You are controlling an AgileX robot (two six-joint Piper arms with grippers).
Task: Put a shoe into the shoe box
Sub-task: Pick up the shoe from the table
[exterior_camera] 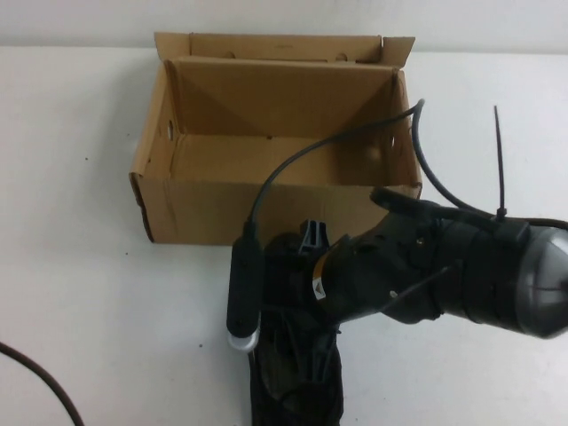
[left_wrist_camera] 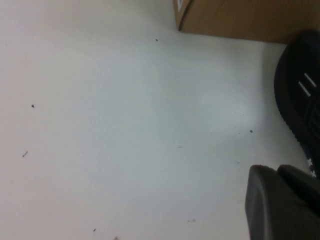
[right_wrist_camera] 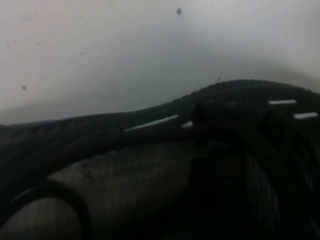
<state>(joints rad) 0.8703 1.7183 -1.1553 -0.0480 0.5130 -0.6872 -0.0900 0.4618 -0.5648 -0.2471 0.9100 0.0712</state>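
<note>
The shoe box [exterior_camera: 222,209] stands open at the back middle of the table, its inside bare. The black shoe [exterior_camera: 293,390] lies on the table just in front of the box, running toward the near edge. My right gripper [exterior_camera: 306,257] comes in from the right and is down on the shoe's far end, right by the box's front wall. The lower half of the right wrist view is filled by the shoe's knit side with white dashes [right_wrist_camera: 225,115]. My left gripper [left_wrist_camera: 276,170] is shut and empty, well up over the table to the left of the shoe [left_wrist_camera: 300,95], with the box corner [left_wrist_camera: 240,17] beyond.
A black cable [exterior_camera: 319,151] arcs from the right arm over the box's front wall. Another dark cable [exterior_camera: 40,382] crosses the near left corner. The white table [exterior_camera: 89,293] spreads to the left of the shoe and box.
</note>
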